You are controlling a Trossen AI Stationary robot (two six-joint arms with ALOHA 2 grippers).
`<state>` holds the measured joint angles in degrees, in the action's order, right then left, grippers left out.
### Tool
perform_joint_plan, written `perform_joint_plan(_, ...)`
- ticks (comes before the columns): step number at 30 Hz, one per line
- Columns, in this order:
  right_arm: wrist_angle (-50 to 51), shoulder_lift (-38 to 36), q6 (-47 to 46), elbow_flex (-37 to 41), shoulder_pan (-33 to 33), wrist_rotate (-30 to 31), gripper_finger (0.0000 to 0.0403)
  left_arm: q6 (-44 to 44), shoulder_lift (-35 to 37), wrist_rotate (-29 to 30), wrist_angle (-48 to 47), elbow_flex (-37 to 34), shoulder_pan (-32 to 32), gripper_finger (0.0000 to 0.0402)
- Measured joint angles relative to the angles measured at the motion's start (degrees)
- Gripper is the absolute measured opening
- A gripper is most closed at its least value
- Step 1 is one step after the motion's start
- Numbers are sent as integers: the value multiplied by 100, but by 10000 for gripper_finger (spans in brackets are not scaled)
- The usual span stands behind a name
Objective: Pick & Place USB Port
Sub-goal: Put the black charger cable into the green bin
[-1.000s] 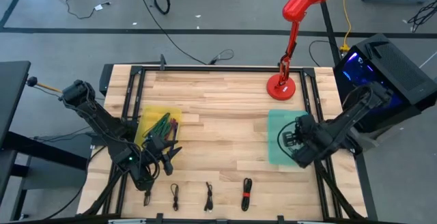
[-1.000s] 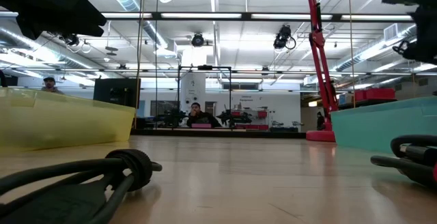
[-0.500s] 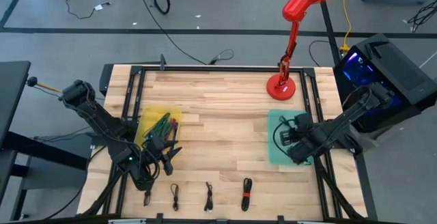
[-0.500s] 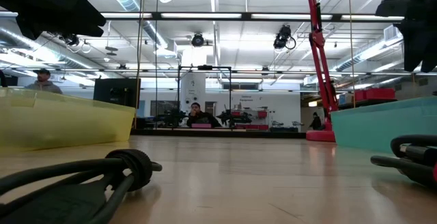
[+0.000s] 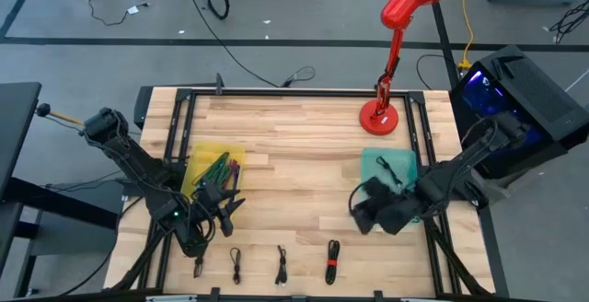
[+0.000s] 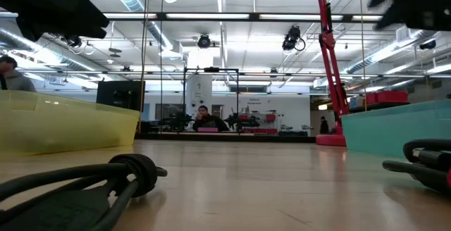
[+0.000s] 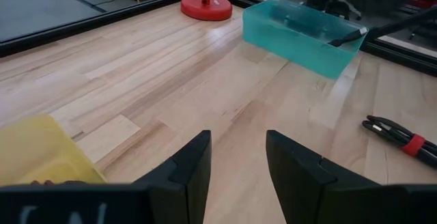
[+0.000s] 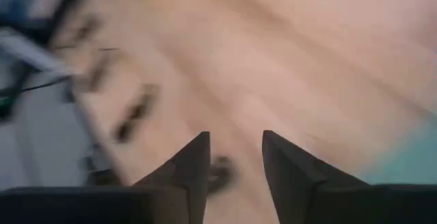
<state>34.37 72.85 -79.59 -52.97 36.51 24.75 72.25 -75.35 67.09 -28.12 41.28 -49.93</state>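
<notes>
Several small black cables lie in a row along the table's near edge [image 5: 236, 263], [image 5: 282, 263]; one has a red tie [image 5: 331, 261]. It also shows in the left wrist view [image 7: 403, 141]. A black cable [image 5: 394, 167] lies in the teal bin [image 5: 373, 159]. My right gripper [image 5: 366, 212] is open and empty, above the bare wood just left of the teal bin; its fingers show apart in its wrist view [image 8: 235, 162]. My left gripper [image 5: 224, 212] is open and empty near the yellow bin [image 5: 204, 155], above the table [image 7: 235, 162].
A red desk lamp [image 5: 379, 116] stands at the far right. The yellow bin holds green and red items [image 5: 221, 167]. A black frame rail [image 5: 304, 92] runs along the table's far edge. Bare wood lies between the two bins [image 5: 294, 173].
My right gripper has swung from above the teal bin toward the table's left and near edge, quickly, and now hangs over the bare wood. The black cable stays in the teal bin. My left arm has kept still.
</notes>
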Motion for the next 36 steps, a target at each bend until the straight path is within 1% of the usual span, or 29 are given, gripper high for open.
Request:
perform_joint_plan(3,-1210,384,738,0,92,-152,125,0,0,-57,0,0,0,147)
perform_joint_plan(5,-1692,663,853,0,154,-390,119,3,0,-92,2,0,-2,147)
perform_joint_plan(7,-1940,945,737,-2,232,-592,112,15,0,-131,10,0,-2,147)
perform_joint_plan(12,-2083,1689,91,-2,468,-862,95,28,0,-229,51,0,-2,147)
perform_joint_plan(17,-2289,2183,-332,-2,555,-1213,87,28,0,-238,50,0,-2,147)
perform_joint_plan(21,-2509,2362,-389,-2,558,-1269,86,29,0,-237,52,0,-2,147)
perform_joint_plan(31,-2526,2560,-525,-2,555,-1132,86,50,0,-238,52,0,-2,147)
perform_joint_plan(36,-2679,2736,-549,-2,555,-1196,86,50,0,-238,52,0,-1,147)
